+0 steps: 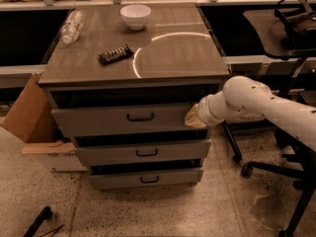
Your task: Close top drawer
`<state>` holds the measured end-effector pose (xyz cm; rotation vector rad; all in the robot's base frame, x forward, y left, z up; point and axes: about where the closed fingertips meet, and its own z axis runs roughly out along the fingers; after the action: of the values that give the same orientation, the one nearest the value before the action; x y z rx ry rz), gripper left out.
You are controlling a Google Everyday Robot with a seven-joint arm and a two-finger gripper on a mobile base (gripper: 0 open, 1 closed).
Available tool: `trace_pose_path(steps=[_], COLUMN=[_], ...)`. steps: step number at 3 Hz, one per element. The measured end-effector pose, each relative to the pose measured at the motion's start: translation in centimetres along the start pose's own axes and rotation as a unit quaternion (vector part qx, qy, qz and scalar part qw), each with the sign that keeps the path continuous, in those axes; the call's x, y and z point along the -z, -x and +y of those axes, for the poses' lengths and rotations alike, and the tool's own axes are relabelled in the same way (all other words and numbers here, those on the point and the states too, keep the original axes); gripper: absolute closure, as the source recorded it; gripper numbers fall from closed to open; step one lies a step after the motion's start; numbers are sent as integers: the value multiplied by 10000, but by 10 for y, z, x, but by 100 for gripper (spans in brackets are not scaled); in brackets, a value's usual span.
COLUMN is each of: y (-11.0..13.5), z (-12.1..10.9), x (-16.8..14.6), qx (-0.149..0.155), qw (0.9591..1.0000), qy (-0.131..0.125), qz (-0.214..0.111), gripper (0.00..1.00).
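The top drawer (118, 118) sits slightly pulled out under the desk's (173, 58) front edge, with the pincer (193, 118) against its panel below the front right corner; I cannot tell whether the pincer is open or closed.

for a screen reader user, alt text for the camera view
The gripper sits against the right end of the top drawer, which is slightly pulled out; a bowl, bottle and dark bar lie on the cabinet top.

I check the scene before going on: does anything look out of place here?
The top drawer is not shut: its front stands out from the cabinet, with a dark gap above it. The gripper is at the front's right end. A plastic bottle lies on its side on the cabinet.
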<state>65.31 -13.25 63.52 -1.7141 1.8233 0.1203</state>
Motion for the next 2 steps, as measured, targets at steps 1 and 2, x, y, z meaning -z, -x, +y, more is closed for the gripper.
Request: trace_pose_path(steps=[1, 2], y=[-1, -3], z=[6, 26], x=[8, 35], qx=[91, 216], qw=[9999, 9992], qy=[74, 215], qz=[-28, -254], gripper=[100, 100])
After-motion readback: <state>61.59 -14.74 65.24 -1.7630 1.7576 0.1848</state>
